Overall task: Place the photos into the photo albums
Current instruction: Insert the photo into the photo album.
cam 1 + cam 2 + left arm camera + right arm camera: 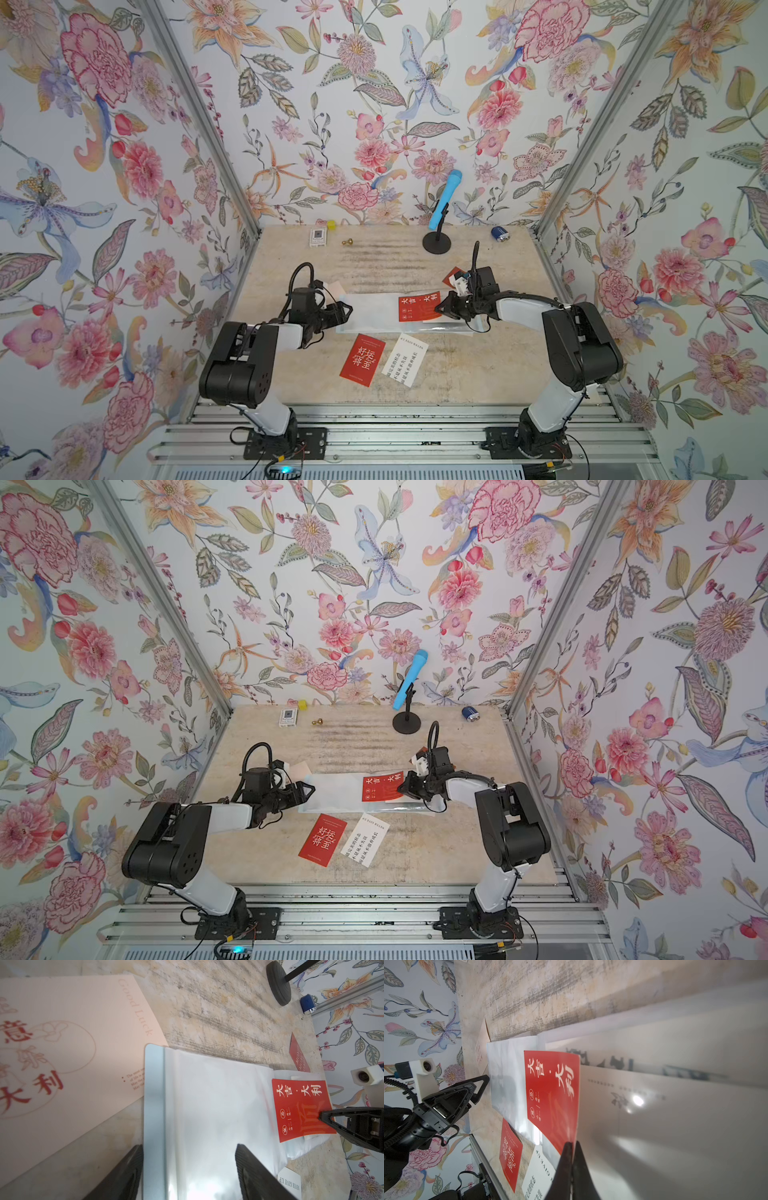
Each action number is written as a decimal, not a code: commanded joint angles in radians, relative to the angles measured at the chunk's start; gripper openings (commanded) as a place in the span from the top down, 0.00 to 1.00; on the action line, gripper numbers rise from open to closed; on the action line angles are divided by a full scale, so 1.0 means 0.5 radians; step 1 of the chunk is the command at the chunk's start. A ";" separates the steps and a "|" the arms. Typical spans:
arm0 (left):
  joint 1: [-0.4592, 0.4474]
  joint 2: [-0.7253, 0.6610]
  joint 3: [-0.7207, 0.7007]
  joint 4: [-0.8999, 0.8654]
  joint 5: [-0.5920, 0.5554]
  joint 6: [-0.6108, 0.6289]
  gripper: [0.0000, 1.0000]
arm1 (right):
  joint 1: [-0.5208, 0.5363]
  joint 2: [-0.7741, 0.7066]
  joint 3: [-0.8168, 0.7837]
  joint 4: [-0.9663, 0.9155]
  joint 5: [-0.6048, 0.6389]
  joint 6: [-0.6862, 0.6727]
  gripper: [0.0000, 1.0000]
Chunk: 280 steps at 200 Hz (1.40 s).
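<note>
Right gripper [572, 1144] clamped on red white-lettered card [552, 1088] over pale-blue clear-sleeved album [154, 1105]; left gripper [189, 1147] apart.

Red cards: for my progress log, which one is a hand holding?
The red card over the open album, pinched by the right hand; the other two red cards lie loose on the table.

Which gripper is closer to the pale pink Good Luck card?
Left. The left gripper is open over the album's edge, right beside the pale pink card; the right gripper is across the album, shut on a red card.
</note>
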State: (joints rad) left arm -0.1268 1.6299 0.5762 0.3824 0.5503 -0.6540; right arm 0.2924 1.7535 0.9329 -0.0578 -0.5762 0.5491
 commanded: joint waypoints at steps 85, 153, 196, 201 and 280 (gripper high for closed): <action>-0.045 0.043 0.042 -0.099 -0.040 0.026 0.26 | -0.033 -0.072 0.026 -0.075 0.075 -0.078 0.94; -0.075 0.084 0.052 -0.069 -0.033 0.004 0.27 | -0.025 -0.068 0.017 -0.072 0.129 -0.079 0.94; -0.091 0.091 0.039 -0.053 -0.033 -0.003 0.27 | -0.016 -0.079 0.014 -0.072 0.137 -0.075 0.94; -0.095 0.091 0.036 -0.050 -0.033 -0.002 0.26 | -0.011 -0.080 0.018 -0.074 0.137 -0.074 0.95; -0.093 0.076 0.031 -0.047 -0.030 -0.012 0.26 | 0.109 -0.033 0.053 -0.068 0.165 -0.028 0.95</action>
State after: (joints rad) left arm -0.1577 1.6497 0.5945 0.3893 0.5381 -0.6521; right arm 0.3347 1.7374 0.9424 -0.0677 -0.5201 0.5282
